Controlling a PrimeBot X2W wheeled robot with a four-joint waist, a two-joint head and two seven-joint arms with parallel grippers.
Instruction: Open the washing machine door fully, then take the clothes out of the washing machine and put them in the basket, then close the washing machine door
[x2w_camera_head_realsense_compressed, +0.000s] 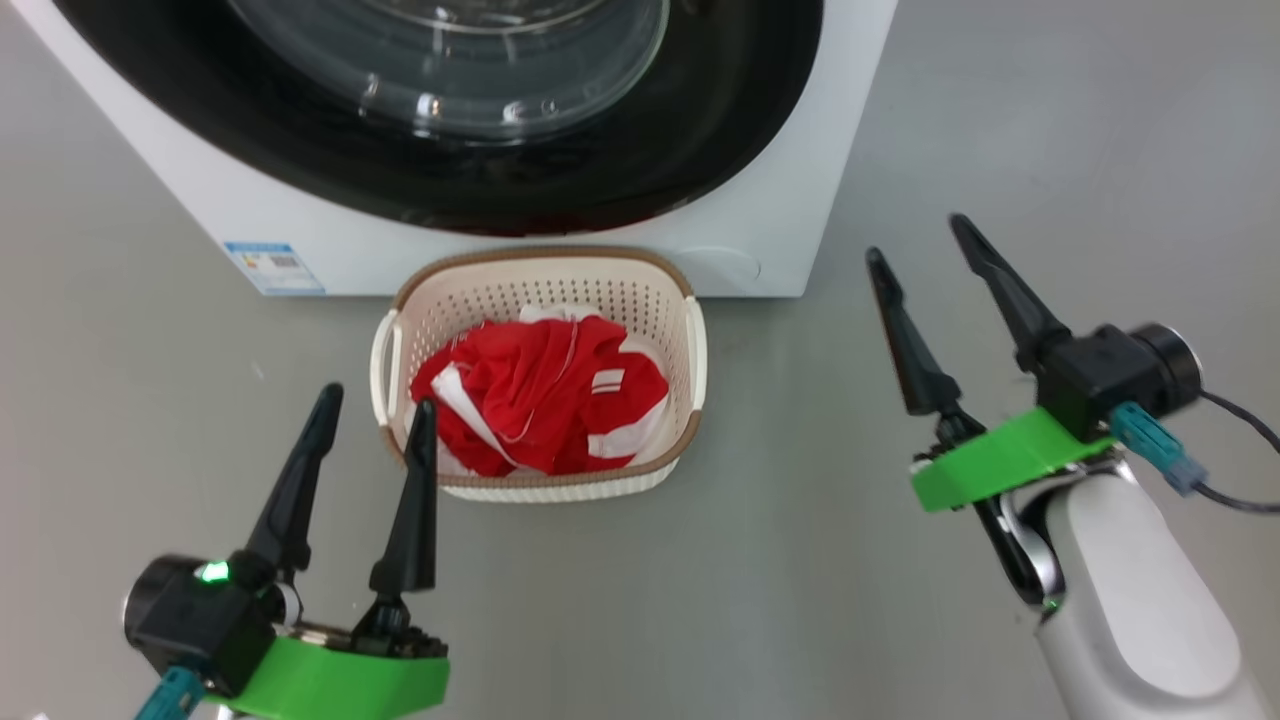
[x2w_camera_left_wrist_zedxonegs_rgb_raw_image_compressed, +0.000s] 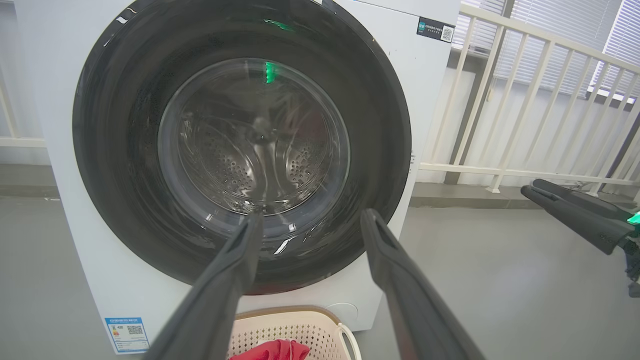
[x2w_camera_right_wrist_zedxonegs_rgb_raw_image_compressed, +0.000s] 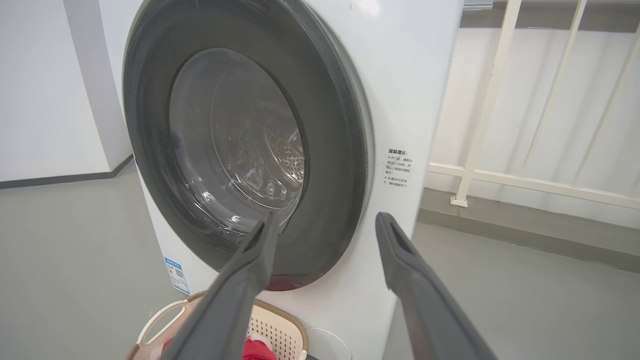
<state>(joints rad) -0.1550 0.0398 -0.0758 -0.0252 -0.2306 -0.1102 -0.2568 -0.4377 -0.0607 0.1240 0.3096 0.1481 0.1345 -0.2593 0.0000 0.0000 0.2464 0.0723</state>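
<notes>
Red fabric first: noting the clothes (x2w_camera_head_realsense_compressed: 540, 405) bunched inside the basket (x2w_camera_head_realsense_compressed: 545, 258), heaped below the rim, nothing spilling over. Locating the basket on the floor (x2w_camera_head_realsense_compressed: 800, 560) just before the washing machine (x2w_camera_head_realsense_compressed: 790, 220), directly under the washing machine door (x2w_camera_head_realsense_compressed: 560, 190); judging this as giving a short drop from drum to basket. Reading the door as lying flush, apparently shut; seeing bare steel through the glass. Recording left hand (x2w_camera_head_realsense_compressed: 378, 398) near the basket and right hand (x2w_camera_head_realsense_compressed: 918, 238) well apart, both spread wide, gripping nothing.

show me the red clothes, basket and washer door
bright red clothes (x2w_camera_head_realsense_compressed: 540, 400), head view, middle of heap
cream perforated plastic basket (x2w_camera_head_realsense_compressed: 560, 290), head view, far wall
round glossy black washing machine door (x2w_camera_left_wrist_zedxonegs_rgb_raw_image_compressed: 125, 150), left wrist view, black ring
</notes>
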